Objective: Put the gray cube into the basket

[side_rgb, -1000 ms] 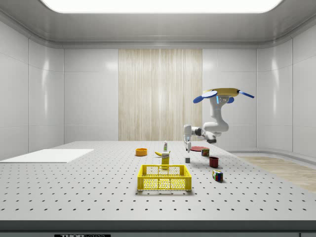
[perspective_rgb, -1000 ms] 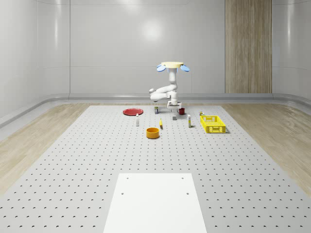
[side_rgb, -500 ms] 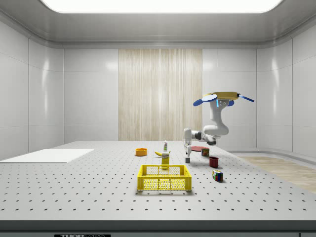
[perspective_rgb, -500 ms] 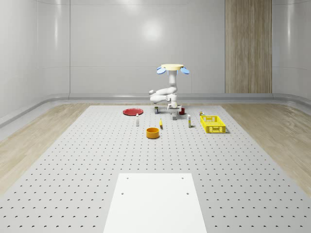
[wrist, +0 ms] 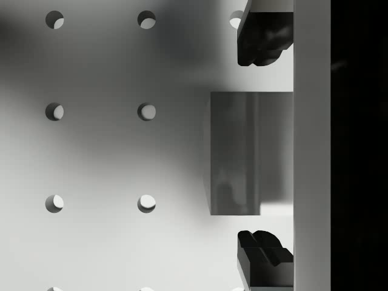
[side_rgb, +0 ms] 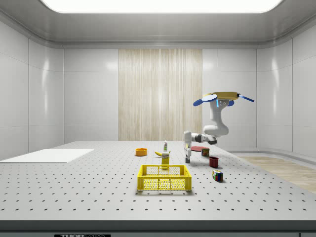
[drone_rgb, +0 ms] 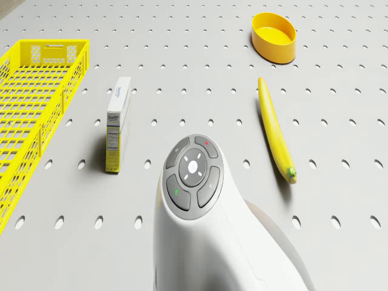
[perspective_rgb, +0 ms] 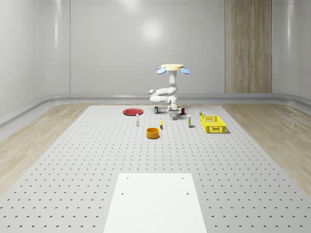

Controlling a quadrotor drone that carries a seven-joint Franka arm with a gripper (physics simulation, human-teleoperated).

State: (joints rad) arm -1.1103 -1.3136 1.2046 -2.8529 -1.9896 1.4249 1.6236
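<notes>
The gray cube (wrist: 242, 151) rests on the perforated table between my two dark fingertips (wrist: 260, 36), with a small gap on each side. My gripper (wrist: 264, 148) is open and lowered around the cube (side_rgb: 187, 160). In the side view the gripper (side_rgb: 187, 156) points straight down at the table. The drone (perspective_rgb: 172, 68) hovers behind the cube (perspective_rgb: 174, 117), its arm bent forward and down. The yellow basket (perspective_rgb: 212, 124) stands on the table to the whole-scene view's right of the gripper (perspective_rgb: 173, 113). The basket (drone_rgb: 36, 103) also shows in the drone view, beside the arm's wrist (drone_rgb: 193, 176).
A small carton (drone_rgb: 118, 124) stands between the basket and the arm. A banana (drone_rgb: 276, 130) and an orange bowl (drone_rgb: 274, 37) lie on the arm's other side. A red plate (perspective_rgb: 132, 111), a red mug (side_rgb: 214, 161) and a coloured cube (side_rgb: 217, 175) sit nearby.
The drone sank a little and the arm lowered the gripper from above the gray cube down around it. The cube has not moved.
</notes>
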